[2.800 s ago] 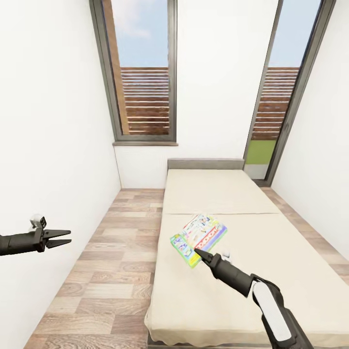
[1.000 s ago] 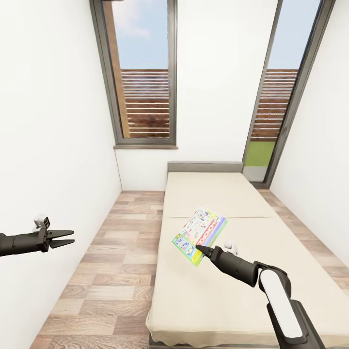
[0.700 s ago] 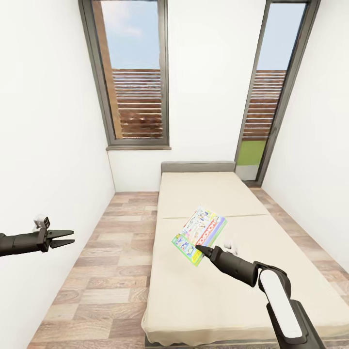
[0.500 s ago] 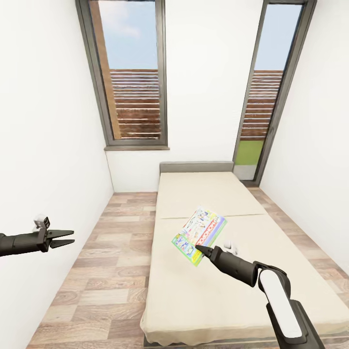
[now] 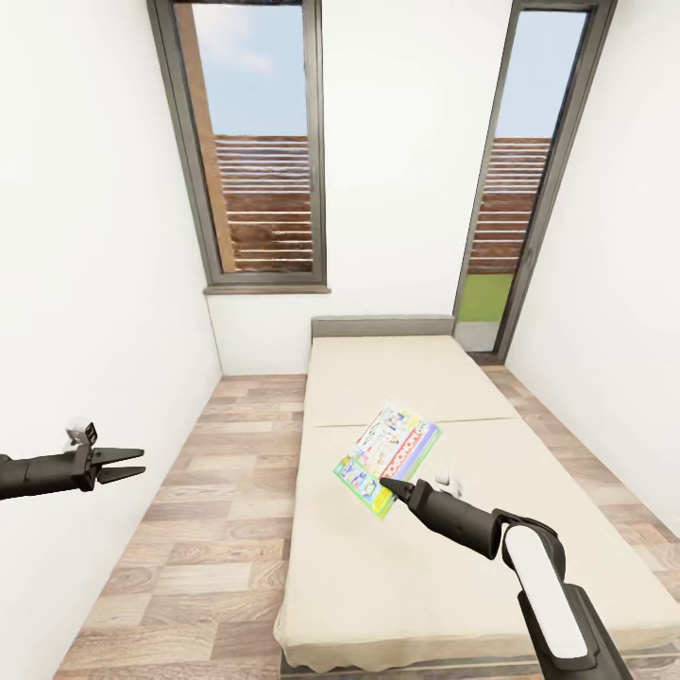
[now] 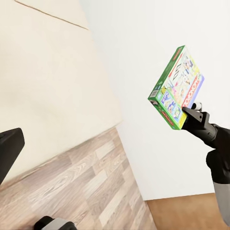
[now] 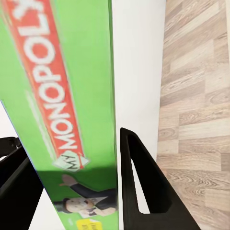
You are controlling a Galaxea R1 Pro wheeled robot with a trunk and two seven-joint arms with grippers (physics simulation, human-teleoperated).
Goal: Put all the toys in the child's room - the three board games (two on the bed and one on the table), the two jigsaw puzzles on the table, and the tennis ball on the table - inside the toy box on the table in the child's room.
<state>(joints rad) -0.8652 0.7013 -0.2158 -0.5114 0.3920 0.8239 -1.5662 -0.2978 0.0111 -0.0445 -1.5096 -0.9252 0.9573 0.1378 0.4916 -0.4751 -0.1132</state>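
A flat green-edged white-and-red Monopoly board game (image 5: 389,455) hangs tilted above the beige bed (image 5: 397,576). My right gripper (image 5: 387,487) is shut on its lower edge. The right wrist view shows the box's green side (image 7: 62,96) pinched between the black fingers (image 7: 143,191). In the left wrist view the same box (image 6: 176,88) is seen in the right gripper (image 6: 184,111). My left gripper (image 5: 132,463) is held out over the floor beside the left wall, open and empty. The table, toy box, jigsaw puzzles and tennis ball are out of view.
A wood plank floor strip (image 5: 217,510) runs between the white left wall (image 5: 85,283) and the bed. A tall window (image 5: 260,151) and a glass door (image 5: 505,189) stand at the far end. Another white wall (image 5: 623,331) borders the bed's right side.
The view has barely shifted, so about as much of the bed's near end and floor shows. The right gripper still holds the board game, slightly higher. The left arm keeps its pose.
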